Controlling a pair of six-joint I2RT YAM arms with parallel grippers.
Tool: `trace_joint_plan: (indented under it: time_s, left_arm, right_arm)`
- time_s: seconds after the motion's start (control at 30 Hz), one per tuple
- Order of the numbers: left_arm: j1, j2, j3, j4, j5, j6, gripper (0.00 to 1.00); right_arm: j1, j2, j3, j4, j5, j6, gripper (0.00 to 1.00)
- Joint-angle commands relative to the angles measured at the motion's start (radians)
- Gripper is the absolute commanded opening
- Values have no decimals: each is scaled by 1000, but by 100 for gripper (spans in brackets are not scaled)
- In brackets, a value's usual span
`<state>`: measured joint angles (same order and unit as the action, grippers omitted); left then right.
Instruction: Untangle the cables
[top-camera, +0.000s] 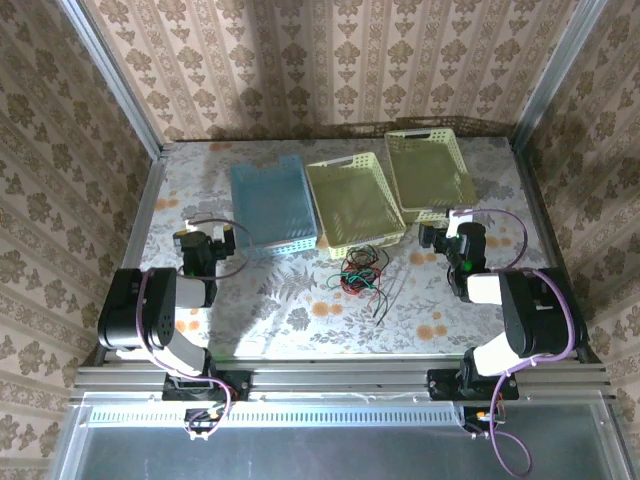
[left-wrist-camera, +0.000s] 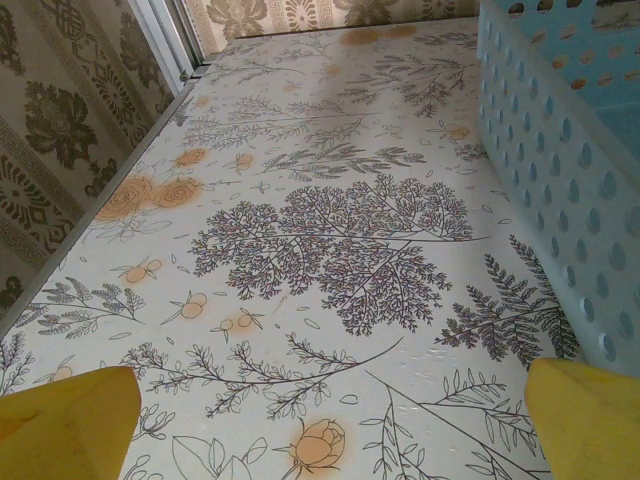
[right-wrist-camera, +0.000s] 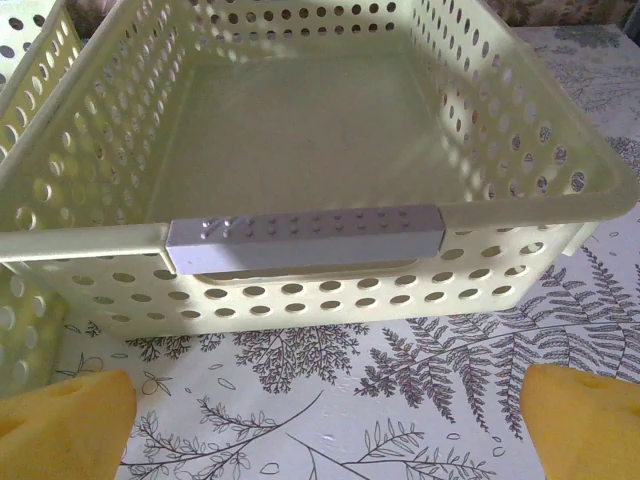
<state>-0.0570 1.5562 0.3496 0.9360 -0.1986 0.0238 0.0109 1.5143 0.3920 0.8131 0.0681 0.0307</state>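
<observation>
Thin red/green/black wire tangle (top-camera: 362, 270) on floral desk (top-camera: 270, 310): prob. light, floppy, snaggy; take outer loop, not knot. L hand (top-camera: 210, 235), R hand (top-camera: 445, 232) wide open, empty.

cables (top-camera: 362, 270) red, green, black; blue basket (top-camera: 270, 205); two pale-yellow baskets (top-camera: 352, 200); table (top-camera: 280, 300) white with floral print

No legible text (basket tag (right-wrist-camera: 305, 238) unreadable)
</observation>
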Motion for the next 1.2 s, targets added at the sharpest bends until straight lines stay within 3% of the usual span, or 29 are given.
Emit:
trace_joint_plan:
  time_s: [0.0, 1.17]
  left_arm:
    - [6, 8, 24, 34, -10, 21, 100]
    - [3, 7, 20, 41, -19, 24, 100]
  right_arm:
    - [4, 14, 17, 34, 23, 12, 100]
    - [-2, 12, 17, 35, 5, 14, 100]
